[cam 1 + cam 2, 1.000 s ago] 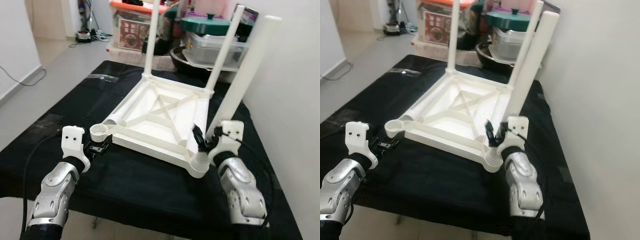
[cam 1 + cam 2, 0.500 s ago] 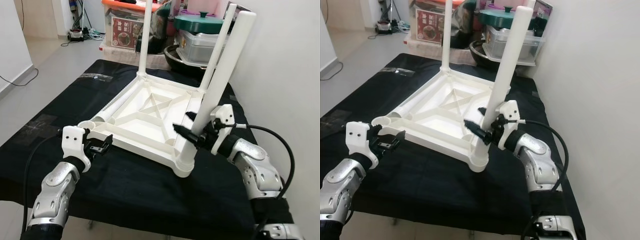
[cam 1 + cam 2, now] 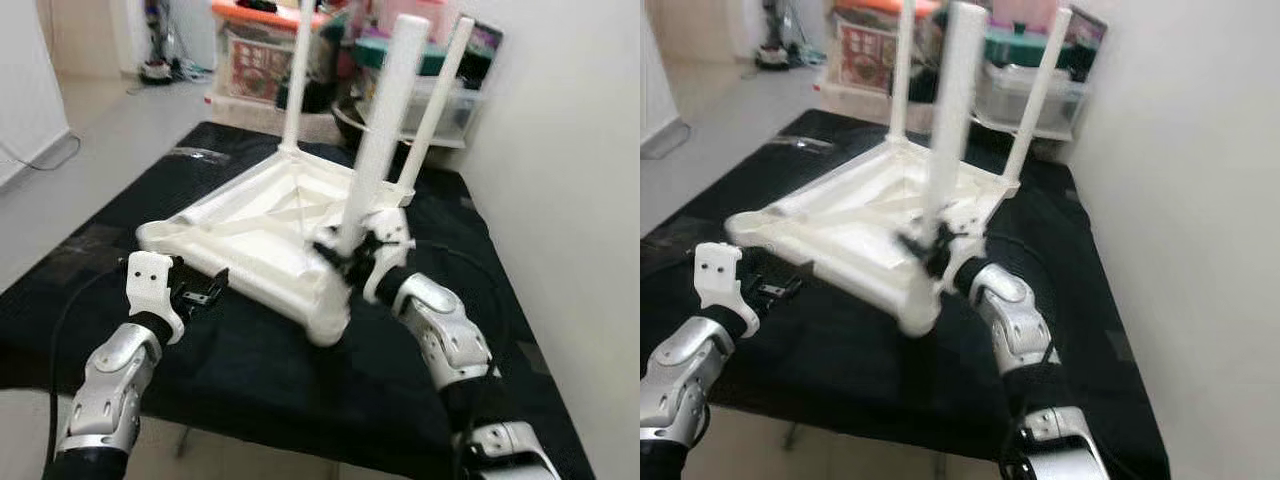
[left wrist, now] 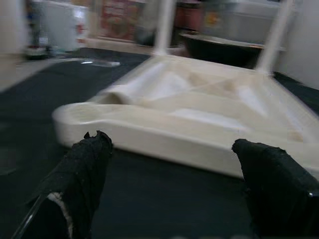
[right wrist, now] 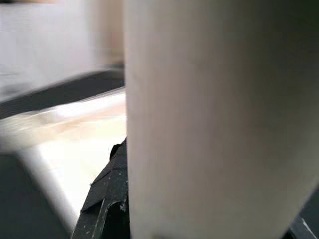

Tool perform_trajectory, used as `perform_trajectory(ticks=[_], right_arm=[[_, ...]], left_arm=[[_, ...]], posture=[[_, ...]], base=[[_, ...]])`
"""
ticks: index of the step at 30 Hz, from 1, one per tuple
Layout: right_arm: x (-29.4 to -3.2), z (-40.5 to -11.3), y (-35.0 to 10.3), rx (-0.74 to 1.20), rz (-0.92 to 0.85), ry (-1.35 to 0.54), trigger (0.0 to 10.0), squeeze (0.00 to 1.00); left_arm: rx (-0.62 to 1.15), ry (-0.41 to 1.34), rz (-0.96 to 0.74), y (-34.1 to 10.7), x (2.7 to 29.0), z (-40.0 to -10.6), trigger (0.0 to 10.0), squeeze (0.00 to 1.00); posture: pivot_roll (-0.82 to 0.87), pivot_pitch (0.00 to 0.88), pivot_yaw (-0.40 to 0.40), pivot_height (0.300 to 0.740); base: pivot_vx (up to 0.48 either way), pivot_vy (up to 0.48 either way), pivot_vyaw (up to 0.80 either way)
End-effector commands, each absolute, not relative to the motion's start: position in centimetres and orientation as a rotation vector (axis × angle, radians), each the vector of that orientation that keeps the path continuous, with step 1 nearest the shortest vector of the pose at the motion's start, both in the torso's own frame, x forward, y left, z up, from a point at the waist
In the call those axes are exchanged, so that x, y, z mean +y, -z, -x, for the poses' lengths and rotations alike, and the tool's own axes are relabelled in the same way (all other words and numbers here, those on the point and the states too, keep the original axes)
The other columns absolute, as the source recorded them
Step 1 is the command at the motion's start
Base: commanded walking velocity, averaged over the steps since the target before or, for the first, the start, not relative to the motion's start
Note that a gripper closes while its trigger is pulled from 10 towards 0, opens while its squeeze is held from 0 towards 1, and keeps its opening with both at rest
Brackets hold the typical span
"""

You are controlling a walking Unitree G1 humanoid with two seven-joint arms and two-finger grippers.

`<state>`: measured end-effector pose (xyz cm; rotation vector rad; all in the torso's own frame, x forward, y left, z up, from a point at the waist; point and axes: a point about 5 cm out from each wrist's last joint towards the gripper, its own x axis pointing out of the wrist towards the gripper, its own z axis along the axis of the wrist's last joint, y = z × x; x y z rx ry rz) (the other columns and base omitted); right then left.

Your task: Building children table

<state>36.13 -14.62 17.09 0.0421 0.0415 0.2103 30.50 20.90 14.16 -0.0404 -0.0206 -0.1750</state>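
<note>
The white children's table (image 3: 265, 215) lies upside down on a black cloth (image 3: 250, 380). Two legs stand at its far corners, one at the left (image 3: 296, 80) and one at the right (image 3: 436, 100). A thicker near leg (image 3: 385, 120) rises from the front corner, and my right gripper (image 3: 343, 250) is shut on its lower part. In the right wrist view this leg (image 5: 214, 119) sits beside a black finger (image 5: 112, 199). My left gripper (image 3: 205, 290) is open, just short of the table's left rim (image 4: 149, 134). A loose leg (image 3: 215, 208) lies along that rim.
Storage boxes and pots (image 3: 270, 50) crowd the space behind the cloth. A white wall (image 3: 570, 150) runs close along the right. Bare floor (image 3: 90, 120) lies to the left. The cloth's near edge (image 3: 300, 450) is just in front of me.
My right arm has swung left with the near leg in its grip; the leg now stands nearly upright, and the table's front corner has turned left. The left gripper has stayed in place.
</note>
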Motion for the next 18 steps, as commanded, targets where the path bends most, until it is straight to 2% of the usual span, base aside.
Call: perform_trajectory(ticks=[1, 2, 3, 4, 7, 8, 11, 13, 14, 15, 16, 17, 18], right_arm=[[-17.3, -35.5, -14.1, 0.202, 0.042, -0.030, 0.0, 0.00], [-18.9, -32.9, -13.5, 0.226, 0.024, 0.170, 0.0, 0.00], [-18.9, -32.9, -13.5, 0.226, 0.024, 0.170, 0.0, 0.00], [-18.6, -32.0, -13.6, 0.229, 0.014, 0.174, 2.4, 0.00], [-18.1, -31.5, -13.7, 0.227, 0.007, 0.156, 2.4, 0.00], [-17.1, -31.1, -14.5, 0.177, 0.021, 0.088, 10.0, 0.00], [-17.1, -31.1, -14.5, 0.177, 0.021, 0.088, 10.0, 0.00], [-16.2, -30.8, -15.1, 0.124, -0.002, 0.029, 10.0, 0.00], [-15.3, -30.9, -16.2, 0.053, -0.054, -0.095, 10.0, 1.00], [-14.6, -31.0, -17.3, -0.002, -0.098, -0.233, 10.0, 0.31], [-14.6, -31.0, -17.3, -0.002, -0.098, -0.233, 10.0, 0.31], [-14.4, -31.2, -18.0, -0.025, -0.125, -0.333, 10.0, 0.00], [-14.5, -31.7, -19.0, -0.051, -0.150, -0.474, 10.0, 0.00]], left_arm=[[-0.017, 0.195, 0.046, -14.0, 20.3, -30.6, 10.0, 0.00], [-0.023, 0.197, 0.047, -14.1, 20.2, -30.6, 10.0, 0.00], [-0.023, 0.197, 0.047, -14.1, 20.2, -30.6, 10.0, 0.00], [-0.024, 0.197, 0.048, -14.1, 20.3, -30.6, 10.0, 0.00], [-0.025, 0.197, 0.049, -14.1, 20.3, -30.6, 10.0, 0.00], [-0.025, 0.195, 0.053, -14.1, 20.4, -30.5, 10.0, 0.00], [-0.025, 0.195, 0.053, -14.1, 20.4, -30.5, 10.0, 0.00], [-0.026, 0.194, 0.055, -14.1, 20.5, -30.5, 10.0, 0.00], [-0.026, 0.195, 0.056, -14.1, 20.5, -30.6, 10.0, 0.00], [-0.026, 0.196, 0.058, -14.1, 20.5, -30.6, 10.0, 0.00], [-0.026, 0.196, 0.058, -14.1, 20.5, -30.6, 10.0, 0.00], [-0.025, 0.197, 0.058, -14.1, 20.5, -30.6, 10.0, 0.00], [-0.025, 0.196, 0.059, -14.1, 20.5, -30.7, 10.0, 0.00]], posture=[[0.11, 0.000, -0.176, 0.740], [0.10, 0.000, -0.165, 0.740], [0.10, 0.000, -0.165, 0.740], [0.09, 0.000, -0.161, 0.740], [0.09, 0.000, -0.161, 0.740], [0.08, 0.000, -0.152, 0.740], [0.08, 0.000, -0.152, 0.740], [0.08, 0.000, -0.149, 0.740], [0.07, 0.000, -0.146, 0.740], [0.07, 0.000, -0.146, 0.740], [0.07, 0.000, -0.146, 0.740], [0.07, 0.000, -0.150, 0.740], [0.07, 0.000, -0.146, 0.740]], base=[[0.000, 0.000, 0.00], [0.000, 0.000, 0.00], [0.000, 0.000, 0.00], [0.000, 0.000, 0.00], [0.000, 0.000, 0.00], [0.000, 0.000, 0.00], [0.000, 0.000, 0.00], [0.000, 0.000, 0.00], [0.000, 0.000, 0.00], [0.000, 0.000, 0.00], [0.000, 0.000, 0.00], [0.000, 0.000, 0.00], [0.000, 0.000, 0.00]])
